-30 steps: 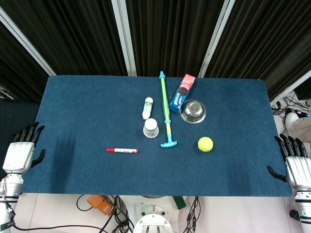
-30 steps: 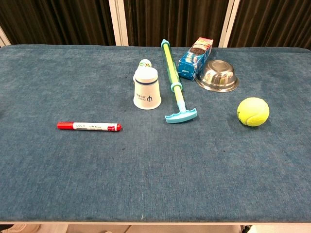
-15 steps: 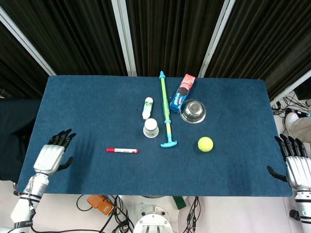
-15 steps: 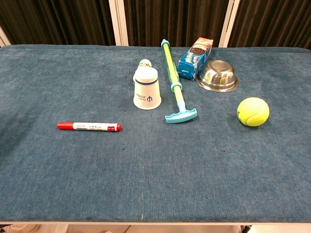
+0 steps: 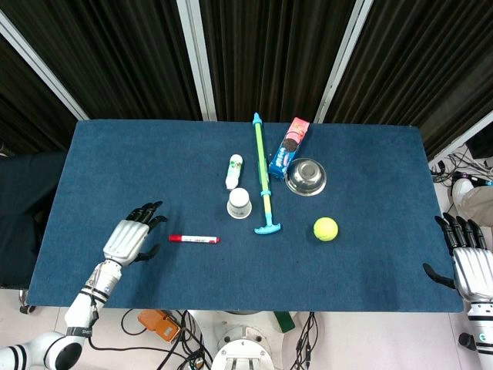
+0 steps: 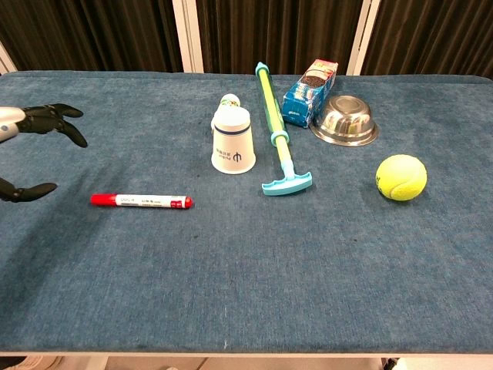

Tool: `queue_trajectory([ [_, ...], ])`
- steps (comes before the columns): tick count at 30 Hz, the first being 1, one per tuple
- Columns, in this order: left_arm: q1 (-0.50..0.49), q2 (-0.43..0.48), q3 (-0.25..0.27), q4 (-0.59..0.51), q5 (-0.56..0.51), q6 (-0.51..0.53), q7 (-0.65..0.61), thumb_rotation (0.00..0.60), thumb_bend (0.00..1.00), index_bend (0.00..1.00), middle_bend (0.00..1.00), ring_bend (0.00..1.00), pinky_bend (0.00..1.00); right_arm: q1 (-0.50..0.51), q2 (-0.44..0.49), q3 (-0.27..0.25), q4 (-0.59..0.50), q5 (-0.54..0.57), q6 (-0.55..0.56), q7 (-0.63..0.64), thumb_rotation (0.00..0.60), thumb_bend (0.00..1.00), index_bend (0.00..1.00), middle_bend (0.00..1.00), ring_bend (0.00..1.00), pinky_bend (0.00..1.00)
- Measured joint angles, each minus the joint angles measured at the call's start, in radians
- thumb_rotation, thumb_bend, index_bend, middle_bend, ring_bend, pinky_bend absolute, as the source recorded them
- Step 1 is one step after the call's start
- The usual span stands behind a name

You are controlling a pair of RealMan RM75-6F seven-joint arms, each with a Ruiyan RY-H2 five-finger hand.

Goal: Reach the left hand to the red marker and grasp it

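The red marker (image 5: 194, 239) lies flat on the blue table, its white barrel pointing right; the chest view shows the marker (image 6: 142, 201) at left of centre. My left hand (image 5: 131, 236) hovers just left of its red cap, fingers spread and empty. In the chest view only the dark fingertips of the left hand (image 6: 35, 146) show at the left edge, thumb low and apart from the rest. My right hand (image 5: 471, 262) stays off the table's right edge, fingers apart, holding nothing.
A white paper cup (image 5: 239, 203) stands upside down behind the marker, with a small white bottle (image 5: 233, 170) beyond it. A green and teal pump (image 5: 264, 179), a cookie box (image 5: 289, 146), a steel bowl (image 5: 306, 176) and a yellow tennis ball (image 5: 326, 229) lie to the right.
My left hand has come in from the table's left edge, moving right toward the marker's cap, and now shows in the chest view. The right hand and the objects have not moved.
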Motion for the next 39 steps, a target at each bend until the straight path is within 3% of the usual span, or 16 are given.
queue_trajectory([
  [15,-0.046,-0.105,-0.001,0.107,-0.029,-0.037,-0.073,0.6,0.27,0.32,0.0,0.0,0.15,0.002,-0.001,-0.001,-0.001,0.0,-0.003,-0.007,0.6,0.33,0.14,0.1,0.08,0.06],
  [39,-0.141,-0.227,-0.011,0.218,-0.082,-0.122,-0.054,0.6,0.31,0.4,0.0,0.0,0.15,0.007,-0.001,0.001,0.001,0.004,-0.011,-0.003,0.6,0.33,0.14,0.1,0.08,0.06],
])
